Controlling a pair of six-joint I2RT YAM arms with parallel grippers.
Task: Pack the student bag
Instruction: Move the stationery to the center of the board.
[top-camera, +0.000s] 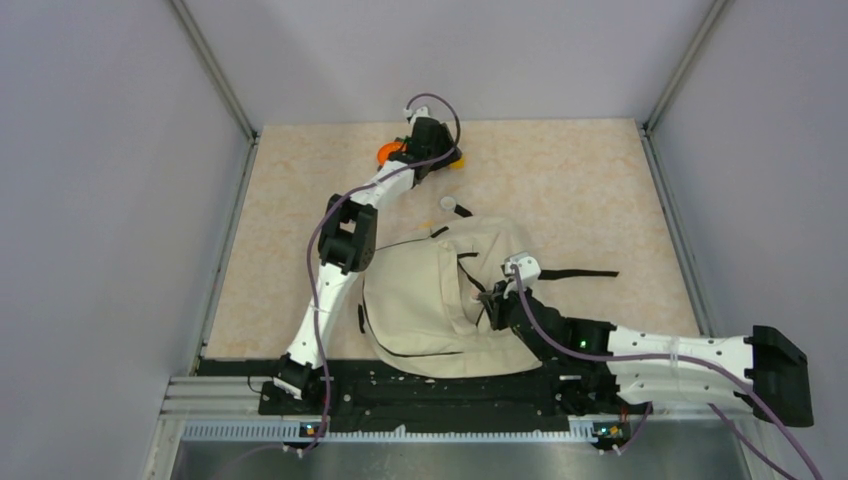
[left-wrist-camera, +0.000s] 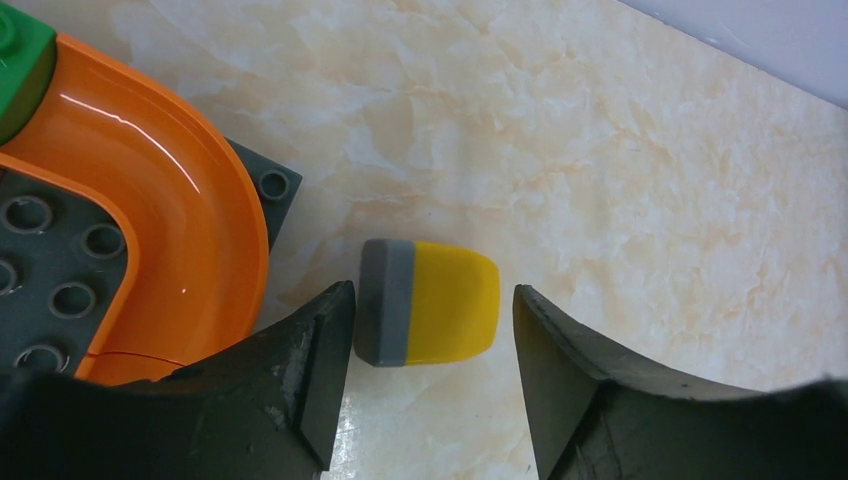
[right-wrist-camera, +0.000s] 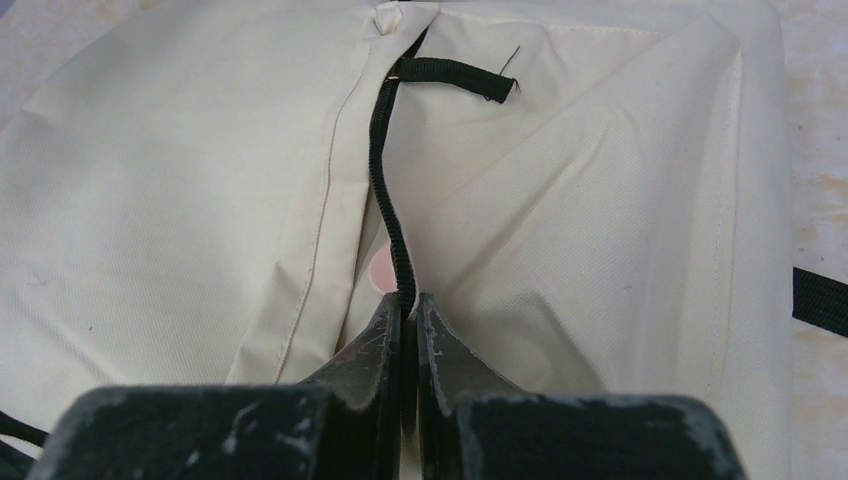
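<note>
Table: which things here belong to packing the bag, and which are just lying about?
In the job: bag; its zipper, pinched by the right gripper; yellow block, probably next in, between the jaws of the open left gripper.
Lying about: orange track, grey plate, green brick, small white piece.

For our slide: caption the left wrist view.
Open left gripper straddles a yellow-and-grey block on the table, beside an orange curved track.
</note>
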